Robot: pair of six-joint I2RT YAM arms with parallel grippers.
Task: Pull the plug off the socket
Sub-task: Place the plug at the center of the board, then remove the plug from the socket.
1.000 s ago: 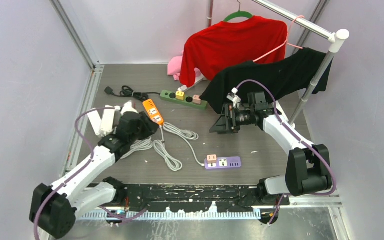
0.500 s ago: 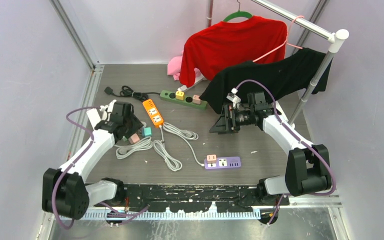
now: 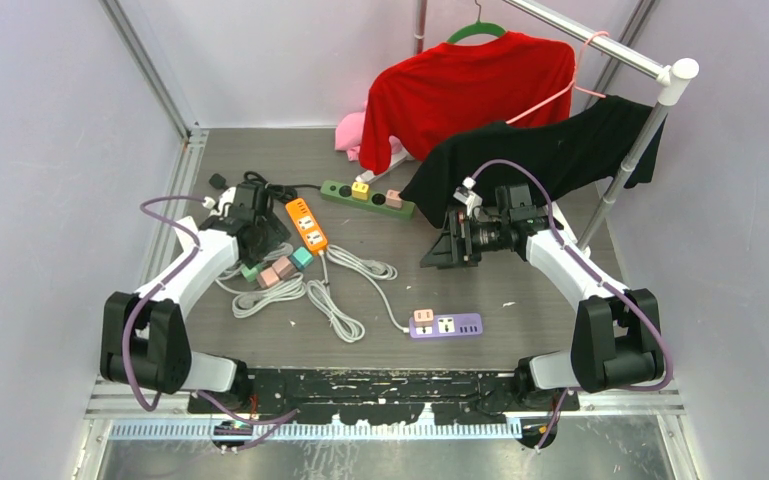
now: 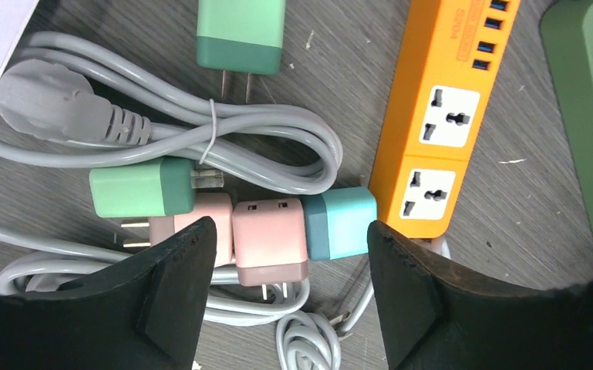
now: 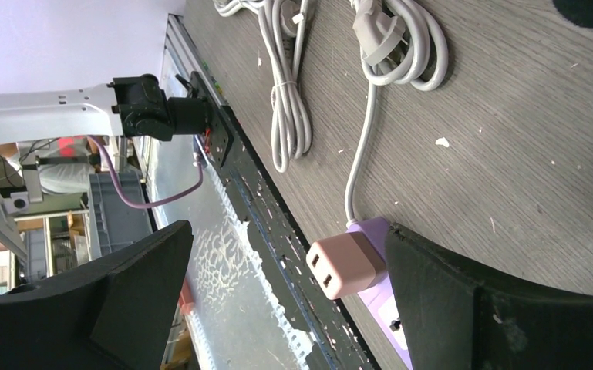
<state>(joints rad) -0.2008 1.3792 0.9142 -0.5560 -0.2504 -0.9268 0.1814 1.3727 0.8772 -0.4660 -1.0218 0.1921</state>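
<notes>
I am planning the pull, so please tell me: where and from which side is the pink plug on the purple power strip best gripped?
Grip the pink plug on two opposite flat sides, coming straight down from above. It is a cube standing upright out of the purple power strip, which lies flat, so its sides are free and the pull goes straight up.

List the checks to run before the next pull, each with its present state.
1. Left claw empty, jaws apart over the loose plugs: ok.
2. Orange strip, visible sockets free: ok.
3. Purple strip cleared: not ok, a pink plug sits in it.
4. Green strip cleared: not ok, a yellow plug and a pinkish plug sit in it.
5. Right claw open: ok.
6. Right claw at the purple strip: not ok, it hovers apart from it.
</notes>
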